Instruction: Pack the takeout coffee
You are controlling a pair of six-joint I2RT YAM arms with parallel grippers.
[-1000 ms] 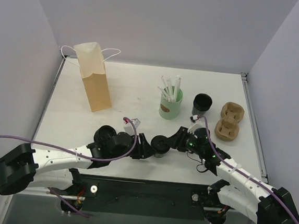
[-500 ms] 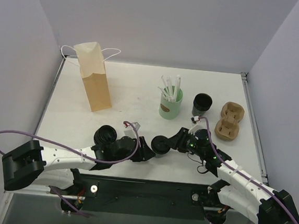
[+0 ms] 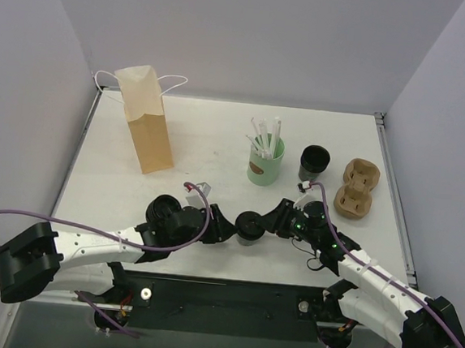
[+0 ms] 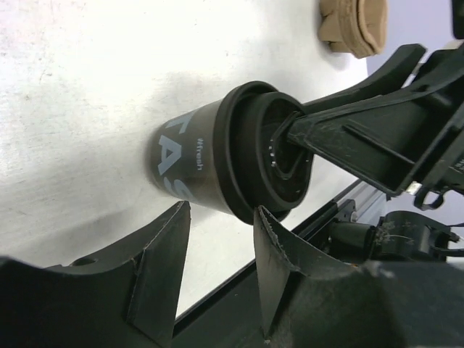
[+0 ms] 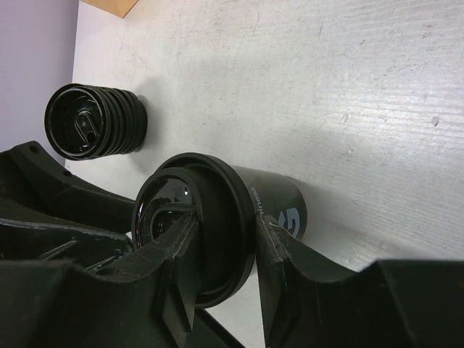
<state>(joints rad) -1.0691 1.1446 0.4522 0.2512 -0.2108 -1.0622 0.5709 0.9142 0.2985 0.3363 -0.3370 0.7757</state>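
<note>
The takeout coffee (image 3: 250,225), a small black paper cup with a black lid, stands on the table at the near middle. My right gripper (image 3: 266,220) is shut on it. In the right wrist view one finger (image 5: 177,250) lies over the lid top and the other under the lid rim against the cup (image 5: 272,206). My left gripper (image 3: 226,226) is open just left of the cup. In the left wrist view its fingertips (image 4: 261,217) stand at the lid rim of the cup (image 4: 190,154), one tip close to or touching it.
A squat stack of black lids (image 3: 162,210) sits by my left wrist and shows in the right wrist view (image 5: 94,122). A paper bag (image 3: 144,117) stands far left. A green cup with straws (image 3: 265,162), an open black cup (image 3: 315,161) and a cardboard carrier (image 3: 355,187) stand at the right.
My left gripper came slightly forward to the cup and then drew back a little. My right gripper has stayed shut on the cup, which has hardly moved.
</note>
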